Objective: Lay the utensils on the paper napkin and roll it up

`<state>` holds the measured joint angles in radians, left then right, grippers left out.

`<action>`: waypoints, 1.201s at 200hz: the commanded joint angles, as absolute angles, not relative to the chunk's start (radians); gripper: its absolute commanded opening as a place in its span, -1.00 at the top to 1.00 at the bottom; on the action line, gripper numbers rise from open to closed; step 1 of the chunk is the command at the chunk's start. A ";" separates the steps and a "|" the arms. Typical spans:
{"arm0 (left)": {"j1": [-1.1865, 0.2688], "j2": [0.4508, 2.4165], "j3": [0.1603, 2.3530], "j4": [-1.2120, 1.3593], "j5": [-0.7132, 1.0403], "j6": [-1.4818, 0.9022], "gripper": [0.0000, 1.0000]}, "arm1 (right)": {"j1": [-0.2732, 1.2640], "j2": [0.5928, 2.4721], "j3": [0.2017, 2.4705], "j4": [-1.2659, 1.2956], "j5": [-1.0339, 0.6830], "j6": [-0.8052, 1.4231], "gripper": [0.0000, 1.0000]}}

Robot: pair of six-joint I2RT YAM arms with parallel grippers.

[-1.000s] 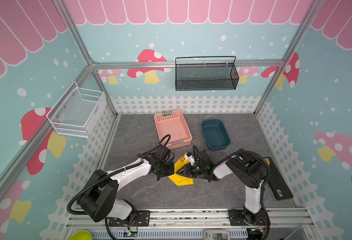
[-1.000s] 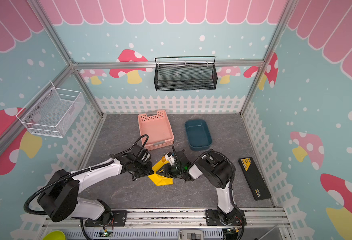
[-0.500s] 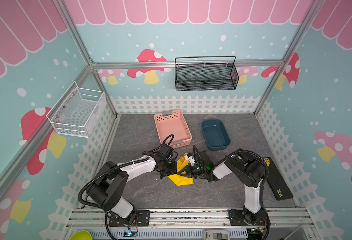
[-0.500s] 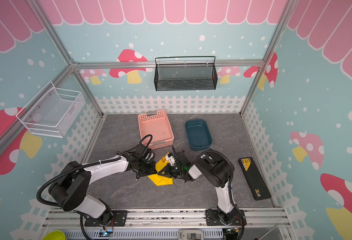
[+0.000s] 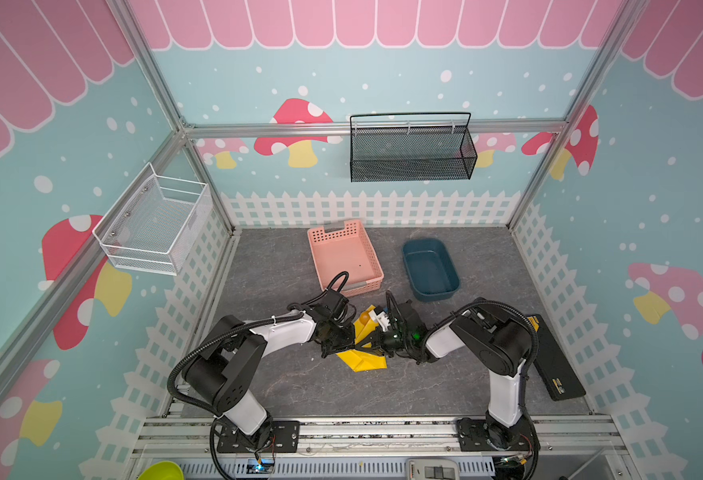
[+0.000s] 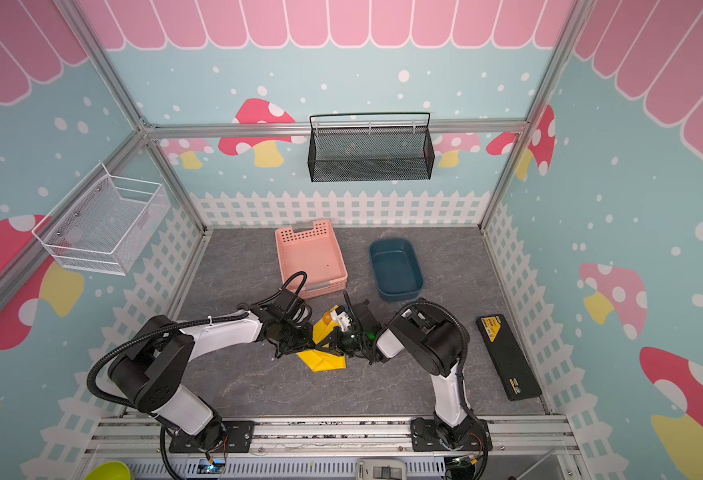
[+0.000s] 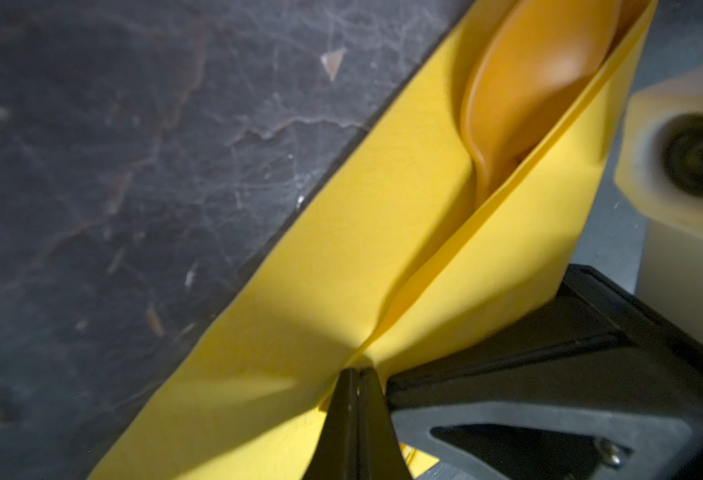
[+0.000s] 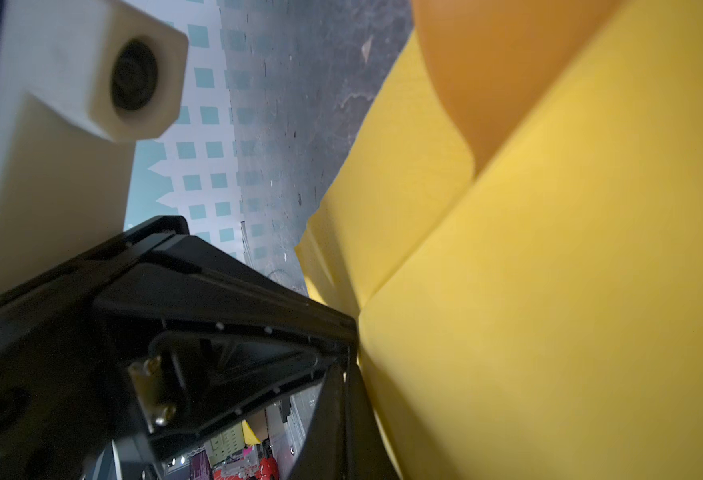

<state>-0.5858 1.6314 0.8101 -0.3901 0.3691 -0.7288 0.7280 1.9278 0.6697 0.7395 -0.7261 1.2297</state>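
Observation:
The paper napkin (image 5: pixel 362 361) (image 6: pixel 325 362) lies mid-table, a yellow sheet folded up into a trough. Of the utensils, only an orange spoon bowl (image 5: pixel 365 318) (image 7: pixel 528 83) (image 8: pixel 487 62) shows at the far end; the rest is wrapped inside. My left gripper (image 5: pixel 353 343) (image 7: pixel 358 374) comes in from the left, shut, with the napkin's (image 7: pixel 341 249) two raised flaps pinched at its tips. From the right, my right gripper (image 5: pixel 369 344) (image 8: pixel 347 365) meets it tip to tip. It is shut against the napkin's (image 8: pixel 549 291) same crease.
A pink basket (image 5: pixel 354 287) and a blue tub (image 5: pixel 435 296) stand just behind the grippers. A flat black case (image 5: pixel 553 361) lies at the right fence. A black mesh rack (image 5: pixel 412 153) and a white wire basket (image 5: pixel 154 224) hang on the walls.
My right gripper has closed at the napkin's fold. The left arm's elbow has swung in and its gripper has edged right, staying shut. The napkin has stayed in place.

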 commanded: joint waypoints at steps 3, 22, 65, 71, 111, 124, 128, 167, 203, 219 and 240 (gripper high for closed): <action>-0.590 1.638 0.772 -0.404 0.353 -0.730 0.96 | 0.730 1.821 0.665 0.653 -0.706 1.189 0.94; -0.589 1.632 0.770 -0.405 0.350 -0.728 0.96 | 0.719 1.750 0.644 0.583 -0.694 1.151 0.94; -0.589 1.631 0.778 -0.407 0.350 -0.726 0.96 | 0.679 1.585 0.531 0.461 -0.673 1.094 0.95; -0.589 1.631 0.779 -0.407 0.350 -0.726 0.96 | 0.673 1.565 0.516 0.447 -0.668 1.089 0.95; -0.590 1.636 0.782 -0.411 0.347 -0.715 0.96 | 0.647 1.474 0.423 0.407 -0.658 1.084 0.97; -0.590 1.639 0.785 -0.410 0.344 -0.712 0.96 | 0.646 1.468 0.414 0.408 -0.662 1.081 0.96; -0.589 1.640 0.785 -0.410 0.344 -0.713 0.96 | 0.647 1.470 0.413 0.407 -0.667 1.078 0.96; -0.590 1.640 0.790 -0.411 0.342 -0.707 0.96 | 0.647 1.512 0.439 0.439 -0.729 1.058 0.96; -0.588 1.647 0.799 -0.416 0.340 -0.699 0.96 | 0.648 1.556 0.451 0.460 -0.760 1.049 0.96; -0.588 1.651 0.808 -0.420 0.342 -0.695 0.96 | 0.647 1.554 0.447 0.459 -0.745 1.052 0.96; -0.589 1.650 0.819 -0.422 0.352 -0.689 0.96 | 0.648 1.546 0.449 0.457 -0.723 1.058 0.95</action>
